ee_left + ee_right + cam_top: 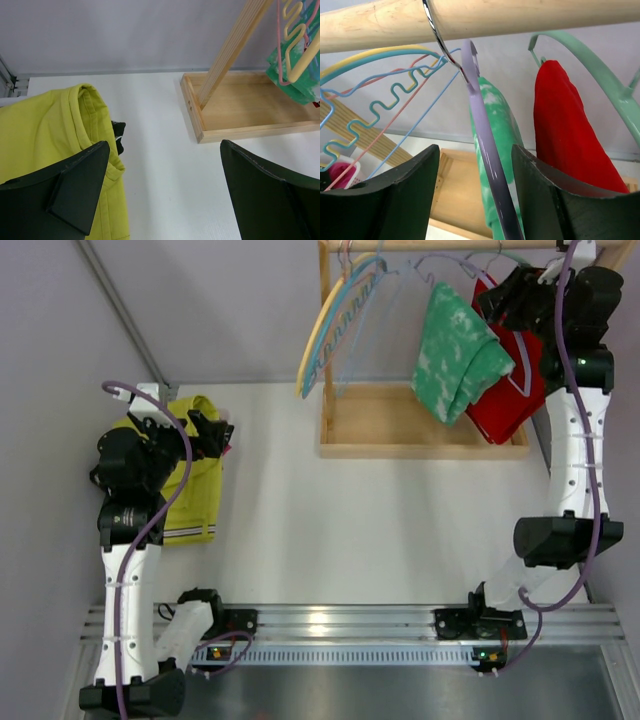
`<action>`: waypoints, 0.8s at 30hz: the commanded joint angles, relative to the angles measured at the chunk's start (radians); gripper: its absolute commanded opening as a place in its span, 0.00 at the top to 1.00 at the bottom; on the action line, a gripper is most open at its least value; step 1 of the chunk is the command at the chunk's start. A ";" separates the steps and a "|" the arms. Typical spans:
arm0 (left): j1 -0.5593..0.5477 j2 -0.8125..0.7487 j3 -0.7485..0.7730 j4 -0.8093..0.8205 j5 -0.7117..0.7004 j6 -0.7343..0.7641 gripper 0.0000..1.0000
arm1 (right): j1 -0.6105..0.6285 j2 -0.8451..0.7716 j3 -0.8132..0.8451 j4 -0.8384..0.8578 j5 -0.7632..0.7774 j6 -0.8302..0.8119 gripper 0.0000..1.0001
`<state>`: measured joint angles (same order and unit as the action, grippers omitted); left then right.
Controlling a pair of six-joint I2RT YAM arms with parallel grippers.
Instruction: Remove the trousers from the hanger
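The mustard-yellow trousers (190, 480) lie folded on the table at the left; they also show in the left wrist view (45, 125). My left gripper (222, 435) is open and empty high above their right edge, its jaws (164, 150) wide. The green mottled trousers (455, 350) and the red trousers (510, 405) hang on the rack. My right gripper (490, 300) is up by the rod. Its jaws (474, 150) are open on either side of a lavender hanger (487, 150) that carries the green trousers (502, 130). The red trousers (560, 120) hang on a mint hanger (592, 67).
The wooden rack has a top rod (470, 20), an upright post (232, 50) and a shallow base tray (420, 430). Several empty hangers, yellow, blue and pink (335, 320), hang at its left end. A grey wall stands behind.
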<state>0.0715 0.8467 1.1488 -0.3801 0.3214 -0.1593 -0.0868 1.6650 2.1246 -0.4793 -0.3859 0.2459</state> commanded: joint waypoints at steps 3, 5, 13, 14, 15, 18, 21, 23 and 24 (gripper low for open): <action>0.005 -0.001 -0.001 0.010 -0.004 -0.008 0.01 | 0.032 0.055 0.066 0.044 0.019 0.021 0.43; 0.004 0.003 -0.003 0.012 -0.002 -0.009 0.01 | 0.038 0.065 0.075 0.038 0.022 0.023 0.46; 0.005 0.012 0.003 0.012 0.002 -0.022 0.01 | 0.044 0.068 0.086 0.037 -0.001 0.049 0.86; 0.004 0.017 0.003 0.014 0.002 -0.025 0.01 | 0.044 0.064 0.087 0.041 -0.005 0.055 0.91; 0.005 0.017 0.006 0.012 0.002 -0.026 0.01 | 0.044 0.061 0.089 0.044 -0.008 0.062 0.99; 0.005 0.023 0.012 0.014 -0.005 -0.023 0.01 | 0.044 0.047 0.089 0.064 -0.021 0.092 1.00; 0.005 0.023 0.018 0.012 -0.016 -0.016 0.01 | 0.044 0.024 0.089 0.102 -0.039 0.131 1.00; 0.005 0.026 0.023 0.012 -0.016 -0.014 0.01 | 0.044 -0.002 0.080 0.146 -0.047 0.162 1.00; 0.005 0.026 0.026 0.012 -0.013 -0.013 0.02 | 0.044 -0.013 0.068 0.200 -0.048 0.174 1.00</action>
<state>0.0715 0.8734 1.1488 -0.3836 0.3134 -0.1730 -0.0479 1.7374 2.1677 -0.4618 -0.4068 0.3595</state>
